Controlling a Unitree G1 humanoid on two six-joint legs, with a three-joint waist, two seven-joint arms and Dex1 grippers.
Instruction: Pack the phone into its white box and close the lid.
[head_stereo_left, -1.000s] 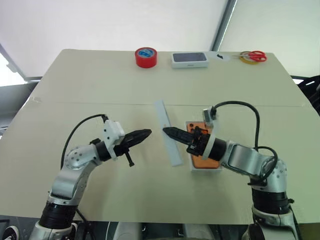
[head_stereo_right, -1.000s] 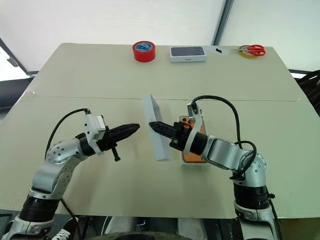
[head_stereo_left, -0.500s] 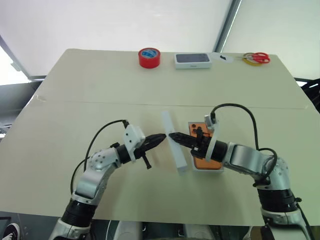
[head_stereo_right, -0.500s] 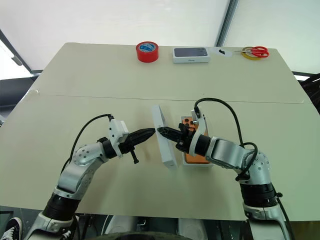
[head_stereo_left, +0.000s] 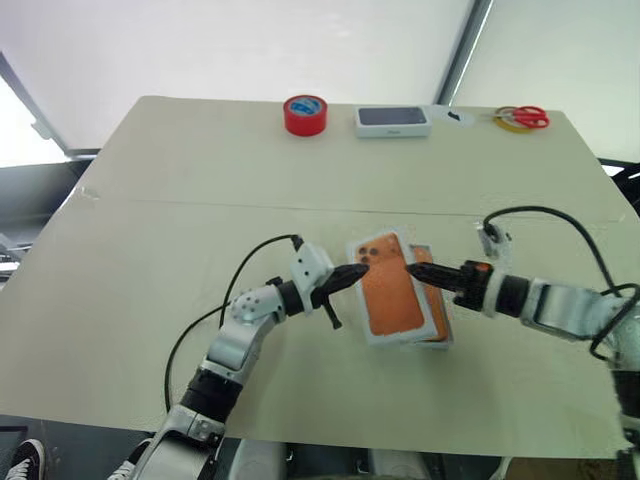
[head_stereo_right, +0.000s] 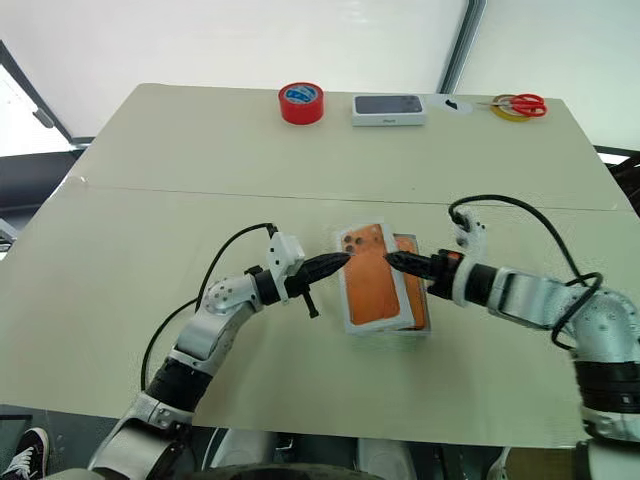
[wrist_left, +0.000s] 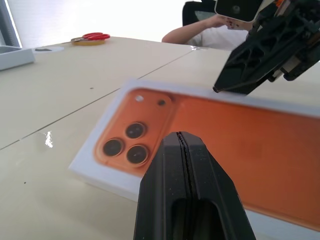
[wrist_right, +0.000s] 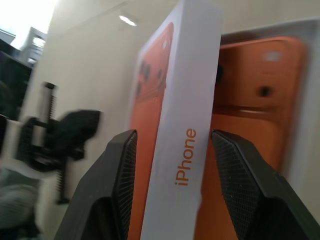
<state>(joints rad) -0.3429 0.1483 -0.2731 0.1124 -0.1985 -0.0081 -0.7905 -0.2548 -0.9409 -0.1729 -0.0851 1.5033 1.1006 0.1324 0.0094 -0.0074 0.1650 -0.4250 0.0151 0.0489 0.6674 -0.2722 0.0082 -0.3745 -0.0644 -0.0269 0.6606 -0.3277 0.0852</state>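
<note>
The lid, white with an orange phone picture on its top, lies aslant, face up, over the white box. Beside the lid's right edge a strip of the orange phone shows inside the box. My left gripper is shut, its tip at the lid's far-left corner by the pictured lenses. My right gripper is open at the lid's right edge. In the right wrist view its fingers stand either side of the lid's side wall marked "iPhone".
At the table's far edge stand a red tape roll, a closed white box with a dark top and red-handled scissors. A seam crosses the tabletop. A person sits beyond the table.
The lid, which stood on edge in my right gripper, has dropped flat over the box, picture side up. My right gripper opened and drew back right. My left gripper moved right to the lid.
</note>
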